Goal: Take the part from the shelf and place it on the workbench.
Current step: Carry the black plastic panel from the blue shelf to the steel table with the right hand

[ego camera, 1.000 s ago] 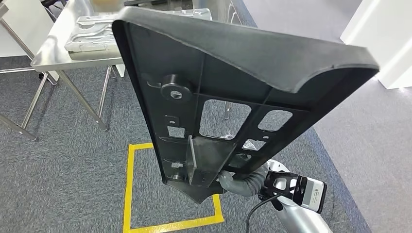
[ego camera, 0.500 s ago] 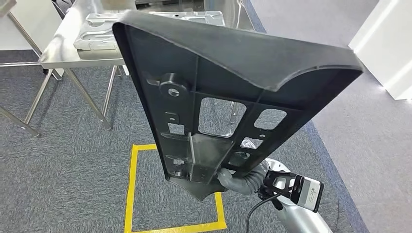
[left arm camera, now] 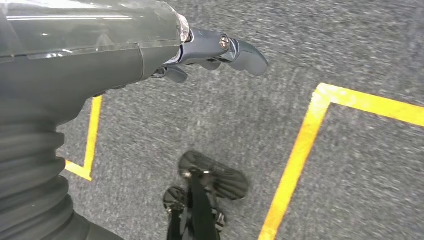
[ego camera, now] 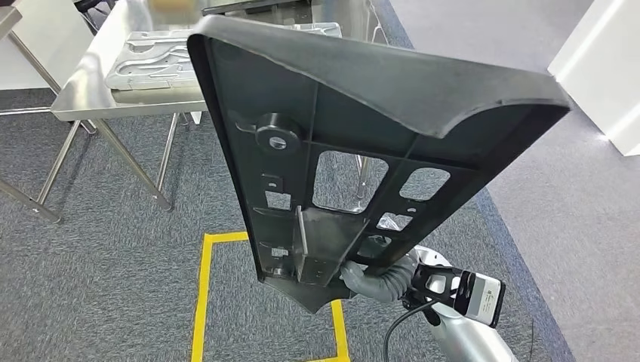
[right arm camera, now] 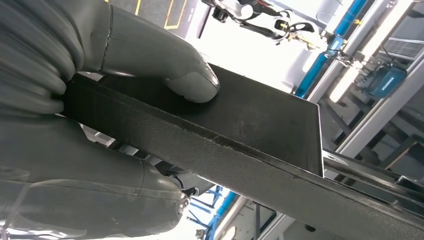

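The right hand (ego camera: 371, 277) grips the narrow lower end of the black plastic panel part (ego camera: 362, 136), held upright in the air over the grey carpet (ego camera: 106, 264); the wrist view shows its thumb (right arm camera: 165, 62) pressed on one face and fingers wrapped on the other. The panel hides most of that hand, part of the yellow floor marking (ego camera: 202, 294) and the near right part of the steel workbench (ego camera: 90, 90). The left hand (left arm camera: 210, 50) hangs over the carpet holding nothing, fingers loosely extended, partly cut off by its cover.

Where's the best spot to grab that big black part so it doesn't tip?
Probably the narrow bottom end, coming from below. The black part stands tall, wide at the top and tapering downward, and the right hand already grips that lower end. In the right wrist view its thumb presses one flat face with the fingers wrapped behind, pinching a thin edge. Higher up it looks too wide to hold.
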You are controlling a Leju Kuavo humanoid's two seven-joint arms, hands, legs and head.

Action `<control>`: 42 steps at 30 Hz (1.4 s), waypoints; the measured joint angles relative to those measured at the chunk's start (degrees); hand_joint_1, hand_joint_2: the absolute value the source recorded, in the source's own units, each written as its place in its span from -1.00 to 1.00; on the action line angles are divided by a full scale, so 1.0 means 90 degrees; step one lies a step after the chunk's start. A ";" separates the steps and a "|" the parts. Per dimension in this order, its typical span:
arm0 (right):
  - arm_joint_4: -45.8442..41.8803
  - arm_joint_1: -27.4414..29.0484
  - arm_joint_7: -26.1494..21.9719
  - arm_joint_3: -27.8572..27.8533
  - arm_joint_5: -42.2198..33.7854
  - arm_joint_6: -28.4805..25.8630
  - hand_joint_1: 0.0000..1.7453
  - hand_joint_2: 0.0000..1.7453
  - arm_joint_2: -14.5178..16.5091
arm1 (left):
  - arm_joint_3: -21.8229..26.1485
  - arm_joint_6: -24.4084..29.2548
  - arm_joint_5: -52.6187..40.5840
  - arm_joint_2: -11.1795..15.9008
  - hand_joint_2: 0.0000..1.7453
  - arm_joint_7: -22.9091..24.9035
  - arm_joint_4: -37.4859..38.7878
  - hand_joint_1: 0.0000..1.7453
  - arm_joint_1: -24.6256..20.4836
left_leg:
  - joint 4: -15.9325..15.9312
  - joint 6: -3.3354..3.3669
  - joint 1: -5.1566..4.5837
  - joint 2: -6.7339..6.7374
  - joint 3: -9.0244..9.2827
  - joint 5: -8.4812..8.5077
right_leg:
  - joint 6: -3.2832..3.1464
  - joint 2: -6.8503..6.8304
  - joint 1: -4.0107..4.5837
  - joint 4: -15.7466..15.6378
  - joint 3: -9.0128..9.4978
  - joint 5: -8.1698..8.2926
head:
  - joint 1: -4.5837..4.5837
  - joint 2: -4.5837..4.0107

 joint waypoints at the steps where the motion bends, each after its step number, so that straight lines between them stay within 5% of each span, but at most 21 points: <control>1: 0.0002 -0.0006 -0.0004 0.0000 -0.0004 0.0002 1.00 1.00 0.0000 | 0.0000 0.0000 0.0000 0.0003 1.00 0.0001 0.0000 -1.00 -0.0005 | -0.0342 0.0037 -0.0015 0.0006 0.0147 0.0132 | 0.0030 0.0001 0.0010 0.0006 0.0040 -0.0044 | 0.0000 0.0000; 5: 0.0006 -0.0041 -0.0012 -0.0001 -0.0057 0.0015 1.00 1.00 0.0000 | 0.0000 0.0000 0.0001 0.0007 1.00 -0.0001 0.0000 -1.00 -0.0005 | -0.0652 0.0174 -0.0033 -0.0003 0.0286 0.0103 | 0.0157 0.0001 0.0023 0.0002 0.0068 -0.0135 | 0.0000 0.0000; 7: 0.0004 -0.0074 -0.0014 -0.0007 -0.0089 0.0018 1.00 1.00 0.0000 | 0.0000 -0.0001 0.0001 0.0005 1.00 -0.0001 0.0000 -1.00 -0.0006 | -0.0702 0.0246 0.0000 -0.0008 0.0351 0.0087 | 0.0235 0.0007 0.0012 0.0280 -0.0048 -0.0282 | 0.0001 0.0000; 10: 0.0016 -0.0086 -0.0012 -0.0016 -0.0125 0.0027 1.00 1.00 -0.0001 | 0.0000 -0.0002 -0.0001 0.0004 1.00 -0.0002 0.0000 -1.00 -0.0016 | -0.0723 0.0315 0.0006 -0.0009 0.0441 0.0014 | 0.0323 0.0013 -0.0028 0.1529 -0.0790 -0.0722 | 0.0001 0.0000; 12: 0.0032 -0.0068 -0.0010 -0.0018 -0.0151 0.0036 1.00 1.00 -0.0002 | 0.0000 -0.0002 -0.0002 0.0003 1.00 -0.0002 0.0000 -1.00 -0.0005 | -0.0721 0.0311 0.0005 -0.0020 0.0519 -0.0056 | 0.0346 0.0012 -0.0052 0.1915 -0.1159 -0.0636 | 0.0001 0.0000; 15: 0.0039 -0.0062 -0.0010 -0.0020 -0.0171 0.0039 1.00 1.00 -0.0003 | 0.0000 -0.0004 -0.0001 -0.0001 1.00 -0.0004 0.0000 -1.00 0.0002 | -0.0720 0.0260 0.0002 -0.0047 0.0710 -0.0201 | 0.0309 0.0013 -0.0066 0.0884 -0.0877 0.0210 | 0.0002 0.0000; 17: 0.0038 -0.0058 -0.0012 -0.0022 -0.0174 0.0038 1.00 1.00 -0.0005 | 0.0000 -0.0005 0.0002 -0.0001 1.00 -0.0010 0.0000 -1.00 -0.0011 | -0.0714 0.0194 -0.0014 -0.0062 0.0772 -0.0290 | 0.0249 0.0019 -0.0039 0.0252 -0.0628 0.0447 | 0.0001 0.0000; 22: 0.0023 -0.0035 -0.0016 -0.0026 -0.0172 0.0038 1.00 1.00 -0.0005 | 0.0000 -0.0006 0.0009 0.0001 1.00 -0.0030 0.0000 -1.00 -0.0028 | -0.0584 0.0017 -0.0003 -0.0034 0.0803 -0.0483 | 0.0065 0.0031 -0.0038 0.0055 -0.0439 0.0326 | 0.0000 0.0000; 24: 0.0017 -0.0029 -0.0013 -0.0025 -0.0116 0.0019 1.00 1.00 0.0004 | 0.0001 -0.0007 0.0013 0.0002 1.00 -0.0040 0.0000 -1.00 -0.0032 | 0.0120 -0.0032 0.0007 -0.0012 0.0466 -0.0764 | 0.0004 -0.0019 -0.0043 0.0014 -0.0333 0.0270 | -0.0001 0.0000; 26: 0.0020 -0.0008 -0.0004 -0.0023 0.0030 -0.0018 1.00 1.00 0.0012 | 0.0002 -0.0007 0.0018 0.0002 1.00 -0.0044 0.0000 -1.00 -0.0019 | 0.0958 -0.0054 0.0009 -0.0009 -0.0087 -0.0980 | -0.0024 -0.0077 -0.0027 0.0014 -0.0256 0.0192 | -0.0001 0.0000; 28: 0.0021 0.0010 0.0008 -0.0021 0.0172 -0.0061 1.00 1.00 0.0019 | 0.0002 -0.0007 0.0018 0.0001 1.00 -0.0044 0.0000 -1.00 0.0010 | 0.1042 -0.0041 0.0008 -0.0001 -0.0318 -0.0740 | -0.0024 -0.0135 -0.0015 0.0015 -0.0150 0.0100 | -0.0001 0.0000; 30: 0.0013 0.0010 0.0052 -0.0019 0.0245 -0.0102 1.00 1.00 0.0047 | 0.0002 -0.0007 0.0018 0.0003 1.00 -0.0049 0.0000 -1.00 0.0022 | 0.0272 0.0012 -0.0009 0.0124 -0.0108 -0.0157 | -0.0001 -0.0222 -0.0003 0.0014 -0.0003 -0.0012 | -0.0001 0.0000; 32: -0.0011 0.0008 0.0115 -0.0018 0.0268 -0.0125 1.00 1.00 0.0079 | 0.0002 -0.0009 0.0018 0.0005 1.00 -0.0058 0.0000 -1.00 -0.0005 | -0.0412 0.0104 -0.0075 0.0349 0.0143 0.0149 | 0.0057 -0.0315 0.0036 0.0022 0.0106 -0.0125 | 0.0000 0.0000; 33: -0.0029 0.0008 0.0145 -0.0018 0.0269 -0.0129 1.00 1.00 0.0089 | 0.0002 -0.0010 0.0019 0.0005 1.00 -0.0061 0.0000 -1.00 -0.0021 | -0.0541 0.0153 -0.0102 0.0412 0.0188 0.0158 | 0.0090 -0.0367 0.0055 0.0023 0.0130 -0.0168 | 0.0000 0.0000; 35: -0.0070 0.0005 0.0183 -0.0017 0.0270 -0.0137 1.00 1.00 0.0102 | 0.0002 -0.0014 0.0019 0.0002 1.00 -0.0064 0.0000 -1.00 -0.0030 | -0.0564 0.0235 -0.0106 0.0312 0.0199 0.0109 | 0.0152 -0.0489 0.0078 0.0007 0.0167 -0.0231 | 0.0001 0.0000; 37: -0.0113 0.0005 0.0200 -0.0017 0.0282 -0.0144 1.00 1.00 0.0117 | 0.0002 -0.0017 0.0018 -0.0001 1.00 -0.0067 0.0000 -1.00 -0.0009 | -0.0607 0.0290 -0.0079 0.0175 0.0242 0.0095 | 0.0222 -0.0414 0.0063 0.0145 0.0157 -0.0350 | 0.0001 0.0000; 40: -0.0152 0.0025 0.0211 -0.0017 0.0328 -0.0173 1.00 1.00 0.0121 | 0.0002 -0.0018 0.0017 -0.0003 1.00 -0.0068 0.0000 -1.00 -0.0028 | -0.0635 0.0360 -0.0049 -0.0008 0.0310 0.0048 | 0.0298 -0.0076 0.0008 0.1267 -0.0468 -0.0806 | 0.0001 0.0000; 42: -0.0154 0.0068 0.0216 -0.0017 0.0318 -0.0172 1.00 1.00 0.0121 | 0.0002 -0.0020 0.0015 -0.0004 1.00 -0.0068 0.0000 -1.00 -0.0030 | -0.0632 0.0378 -0.0051 -0.0118 0.0370 -0.0010 | 0.0307 -0.0026 -0.0010 0.1915 -0.0968 -0.0869 | 0.0001 0.0000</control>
